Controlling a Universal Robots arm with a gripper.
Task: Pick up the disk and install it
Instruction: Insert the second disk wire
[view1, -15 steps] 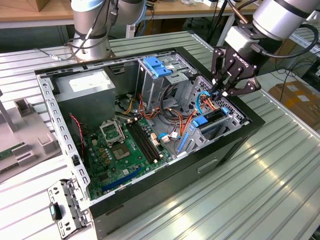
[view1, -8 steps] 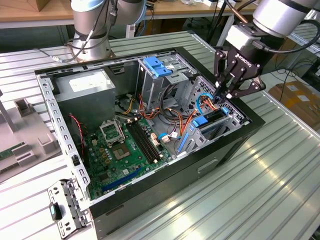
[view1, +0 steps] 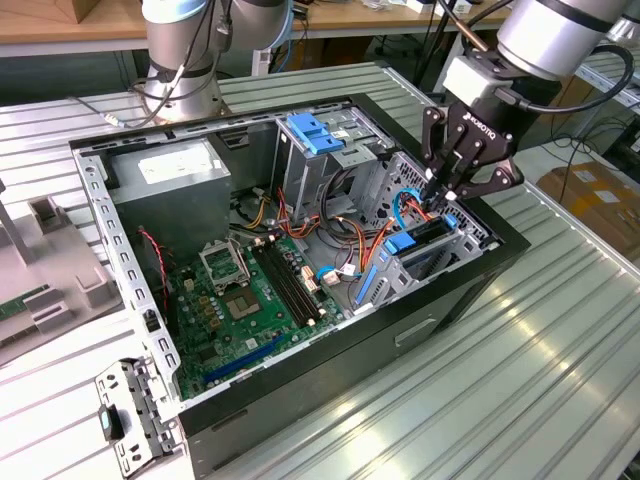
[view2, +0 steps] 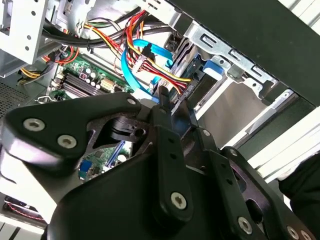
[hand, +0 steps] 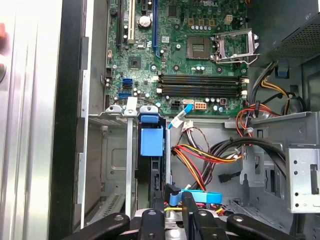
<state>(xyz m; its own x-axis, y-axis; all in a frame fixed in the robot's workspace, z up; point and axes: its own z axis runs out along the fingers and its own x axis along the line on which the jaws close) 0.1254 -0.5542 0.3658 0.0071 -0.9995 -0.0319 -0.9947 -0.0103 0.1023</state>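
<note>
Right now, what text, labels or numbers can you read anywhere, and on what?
No text reads reliably.
White label on the power supply: print too small.
Motherboard markings: too small.
White lettering on the gripper: not clear enough to quote.

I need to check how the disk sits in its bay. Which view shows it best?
The first wrist view: the disk stands edge-on in its metal bay, blue rail end facing the camera. The exterior view shows it partly, below the gripper. The second wrist view shows a sliver behind cables.
</note>
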